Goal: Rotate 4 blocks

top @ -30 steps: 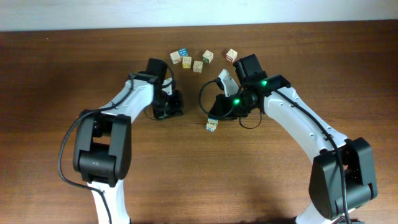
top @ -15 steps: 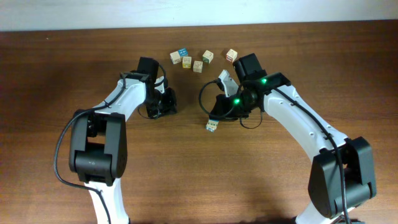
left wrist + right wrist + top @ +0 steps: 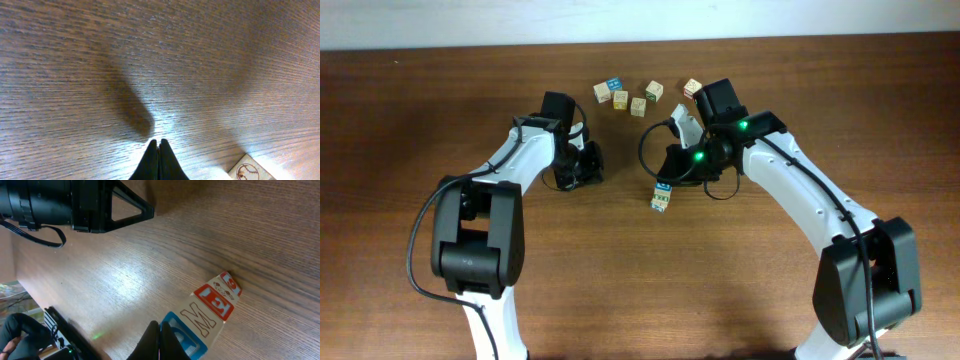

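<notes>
Right claw (image 3: 159, 330): closed, empty, tips just beside the blue-and-white end of the blocks (image 3: 202, 320), which stand stacked in a small tower on the worktop (image 3: 280, 240). Left claw (image 3: 159, 149): closed, empty, above bare wood. Other cubes (image 3: 638, 106): loose cluster at the far edge.

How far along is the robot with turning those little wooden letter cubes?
Done: cannot say; nothing visible tells turned cubes from unturned. In hand: the right gripper, shut, has its tips at the blue-framed wooden cube topping a stack of lettered cubes. The left gripper is shut above the brown wooden table. Left: unclear; a loose cluster of cubes sits apart, beyond both arms.
</notes>
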Robot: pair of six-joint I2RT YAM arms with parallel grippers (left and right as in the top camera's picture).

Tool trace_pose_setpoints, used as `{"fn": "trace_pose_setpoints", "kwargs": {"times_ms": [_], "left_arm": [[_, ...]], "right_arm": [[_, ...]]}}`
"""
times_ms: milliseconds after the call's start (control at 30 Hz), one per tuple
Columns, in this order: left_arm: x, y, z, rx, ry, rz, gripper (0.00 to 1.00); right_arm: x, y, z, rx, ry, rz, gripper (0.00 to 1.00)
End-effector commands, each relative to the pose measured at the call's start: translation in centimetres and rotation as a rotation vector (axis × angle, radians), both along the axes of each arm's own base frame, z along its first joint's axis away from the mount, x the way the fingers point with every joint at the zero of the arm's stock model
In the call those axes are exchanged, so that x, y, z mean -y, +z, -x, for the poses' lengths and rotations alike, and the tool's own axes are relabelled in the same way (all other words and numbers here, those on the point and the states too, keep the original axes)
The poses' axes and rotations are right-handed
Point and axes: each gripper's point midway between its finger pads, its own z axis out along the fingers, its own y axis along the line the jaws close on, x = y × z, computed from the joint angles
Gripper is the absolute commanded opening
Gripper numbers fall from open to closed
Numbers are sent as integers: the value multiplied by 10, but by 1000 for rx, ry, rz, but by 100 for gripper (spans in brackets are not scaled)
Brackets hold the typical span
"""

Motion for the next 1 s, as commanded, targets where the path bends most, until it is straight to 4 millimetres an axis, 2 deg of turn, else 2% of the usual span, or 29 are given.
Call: {"fn": "trace_pose_setpoints", "kwargs": {"times_ms": [0,167,233,300,333,400,433,467,500,533,567,600,633,667,700,733,800,867,967], "left_arm": [[-4,-2,-3,5,-1,-12,0],[-6,-3,-4,7,2,-21,0],[-15,-4,-7,15,18,-49,0],[-27,6,-20,56,20,-54,0],[-43,34,-38,128,4,-58,0],[-63,79,-58,258,-37,-80,0],[-72,109,-66,355,-102,-102,0],[-79,140,-70,457,-158,-128,0],[-84,158,-71,513,-183,-145,0],[-94,186,-69,598,-217,-177,0],[-111,207,-66,648,-212,-240,15],[-130,222,-62,666,-172,-310,47],[-147,234,-58,678,-135,-365,99],[-151,237,-56,683,-124,-372,99],[-152,237,-56,683,-123,-372,99],[-152,236,-56,680,-123,-372,99],[-152,236,-56,680,-123,-372,99],[-152,236,-56,680,-124,-372,99],[-152,236,-56,680,-124,-372,99]], "right_arm": [[-3,6,-6,16,-1,5,4],[-7,33,-15,63,13,-7,4],[-7,55,-18,93,34,-8,4],[0,80,-21,134,44,34,4],[11,108,-24,174,44,54,4],[29,136,-26,211,21,74,4],[46,151,-27,218,-17,108,4],[61,162,-26,220,-49,134,4],[72,169,-25,224,-75,153,4],[90,179,-23,230,-110,187,8],[113,186,-20,233,-162,244,27],[133,197,-16,240,-209,284,42],[156,216,-7,267,-268,310,63],[165,225,-1,283,-295,317,74],[178,242,5,327,-337,324,89],[187,261,18,382,-374,316,99],[193,294,49,488,-409,297,99],[192,317,76,572,-418,274,99],[192,327,89,608,-425,267,99]]}}
